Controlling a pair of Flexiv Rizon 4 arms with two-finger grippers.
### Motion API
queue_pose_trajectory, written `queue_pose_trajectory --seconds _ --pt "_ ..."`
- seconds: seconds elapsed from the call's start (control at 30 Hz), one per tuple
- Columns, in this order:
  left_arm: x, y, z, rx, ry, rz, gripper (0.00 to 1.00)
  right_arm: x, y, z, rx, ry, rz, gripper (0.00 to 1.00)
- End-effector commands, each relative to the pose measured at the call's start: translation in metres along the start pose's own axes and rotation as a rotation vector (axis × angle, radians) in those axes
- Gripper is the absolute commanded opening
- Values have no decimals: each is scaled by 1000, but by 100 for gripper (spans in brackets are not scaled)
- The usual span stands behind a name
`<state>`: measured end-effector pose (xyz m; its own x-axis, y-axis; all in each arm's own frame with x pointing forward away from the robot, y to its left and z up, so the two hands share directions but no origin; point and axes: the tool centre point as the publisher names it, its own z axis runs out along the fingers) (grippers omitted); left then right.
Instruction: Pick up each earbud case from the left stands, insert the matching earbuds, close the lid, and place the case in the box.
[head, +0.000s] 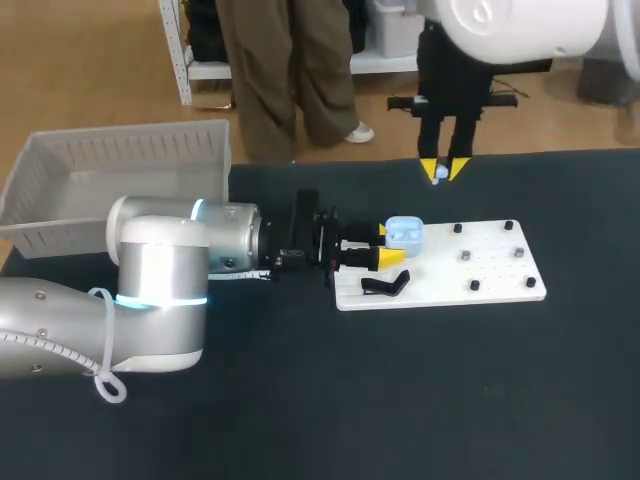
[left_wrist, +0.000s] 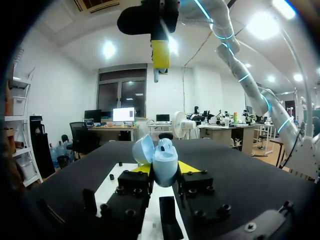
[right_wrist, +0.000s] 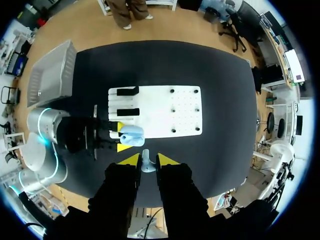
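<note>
A light blue earbud case (head: 404, 234) with its lid (left_wrist: 143, 149) open sits sideways between the yellow tips of my left gripper (head: 385, 245), which is shut on it just above the white board (head: 450, 275). In the left wrist view the case (left_wrist: 164, 161) fills the gap between the fingers of that gripper (left_wrist: 164, 170). My right gripper (head: 440, 170) hangs above the table's far side, shut on a small pale earbud (head: 439, 174). From the right wrist the earbud (right_wrist: 146, 164) is pinched between the tips, and the case (right_wrist: 132, 136) lies below and ahead.
A grey slatted box (head: 120, 180) stands at the far left of the table. Two black stands (right_wrist: 127, 91) (right_wrist: 127, 112) sit on the board's left part, one (head: 385, 285) of them beside my left gripper. Several small black pegs (head: 458, 228) dot the board's right half.
</note>
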<state>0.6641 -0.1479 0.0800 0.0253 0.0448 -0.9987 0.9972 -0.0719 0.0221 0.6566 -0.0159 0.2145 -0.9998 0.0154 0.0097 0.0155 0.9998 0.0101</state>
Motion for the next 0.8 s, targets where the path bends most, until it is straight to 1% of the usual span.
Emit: queue_pose_trajectory --seconds 0.03,0.47,0.53,0.6,0.73,0.8 --pt "0 -1 0 -6 -2 2 0 -1 4 1 11 1 2 0" --pt "0 -1 0 -6 -2 2 0 -1 4 1 11 1 2 0" --pt "0 -1 0 -6 -2 2 0 2 14 -3 35 -13 -52 0" --pt "0 -1 0 -6 -2 2 0 8 30 -4 52 -21 -117 0" --pt "0 -1 0 -6 -2 2 0 18 51 2 98 -10 -235 0" --pt "0 -1 0 -6 -2 2 0 21 56 7 116 7 -258 0"
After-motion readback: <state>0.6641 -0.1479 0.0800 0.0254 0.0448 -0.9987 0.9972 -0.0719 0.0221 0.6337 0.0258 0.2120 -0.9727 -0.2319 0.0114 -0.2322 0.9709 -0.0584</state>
